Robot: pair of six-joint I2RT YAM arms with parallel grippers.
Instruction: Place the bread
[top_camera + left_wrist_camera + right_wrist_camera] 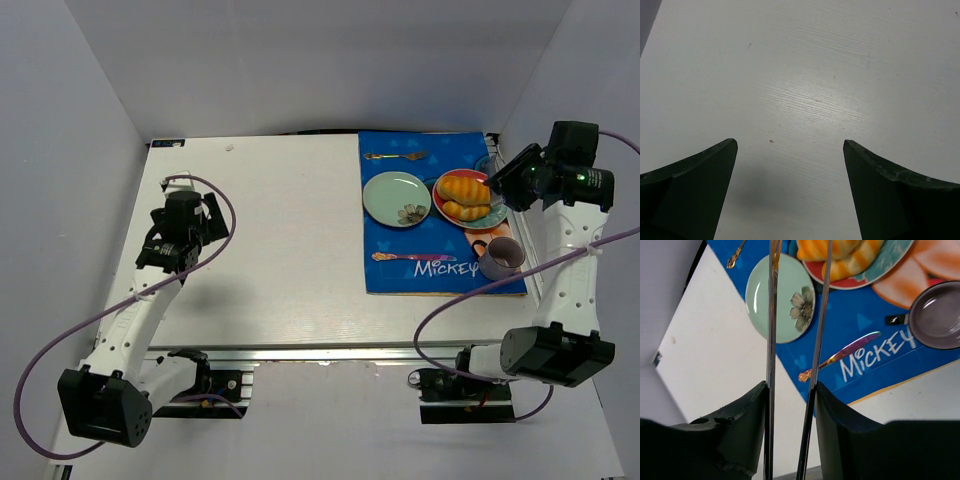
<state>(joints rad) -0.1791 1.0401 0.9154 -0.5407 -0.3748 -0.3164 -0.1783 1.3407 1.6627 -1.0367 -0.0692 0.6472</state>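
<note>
The bread (463, 186), a golden-orange ridged roll, lies on a red-rimmed plate (441, 205) at the far right, beside a paler piece (470, 210). My right gripper (508, 180) hovers at that plate's right edge. In the right wrist view it (790, 386) is partly open around metal tongs (771, 315), whose two thin blades run up to either side of the bread (812, 247). Their tips are cut off by the frame's top edge. My left gripper (208, 220) is open and empty over bare white table (790, 142).
A blue Mickey mat (440, 275) holds a green flowered plate (396, 198), a gold fork (395, 156), a rainbow knife (410, 258) and a purple cup (500, 257). A glass (487, 163) stands behind the red plate. White walls enclose the table.
</note>
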